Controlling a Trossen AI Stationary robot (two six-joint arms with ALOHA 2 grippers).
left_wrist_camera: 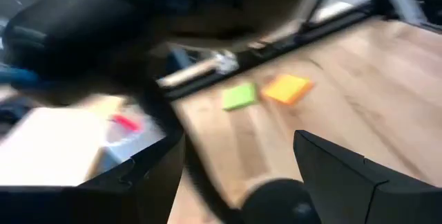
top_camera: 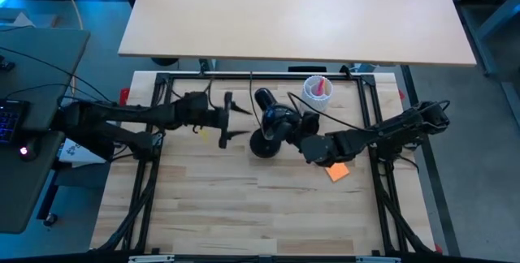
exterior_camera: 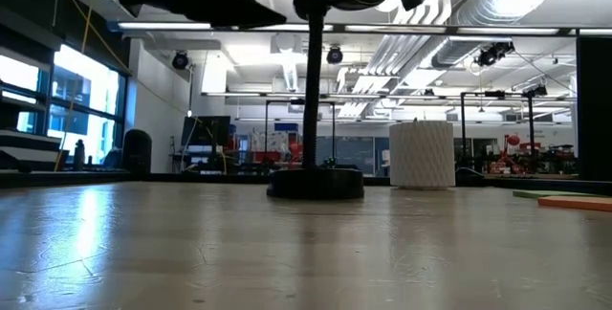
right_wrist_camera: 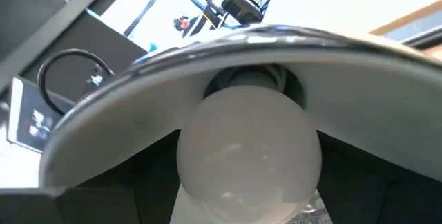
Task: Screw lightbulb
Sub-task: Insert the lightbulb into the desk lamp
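The black desk lamp stands on its round base in the middle of the table, its shade up on the post. The white frosted lightbulb sits in the shade's white inside, its base in the socket. My right gripper reaches level into the shade from the table's right and is shut on the bulb. Just left of the lamp, my left gripper hangs open above the table and touches nothing; the lamp's base shows beyond its fingers. My right gripper holds the lightbulb by its round glass end, coming level from the table's right side into the shade's mouth. The fingers themselves show in the wrist view on both sides of the bulb, but the exact places of contact do not show. The bulb's other end sits in the lamp's socket.
A white ribbed cup with something red in it stands at the far side, right of the lamp. An orange sticky note lies near the right arm, a green one beside it. The near half of the table is bare wood.
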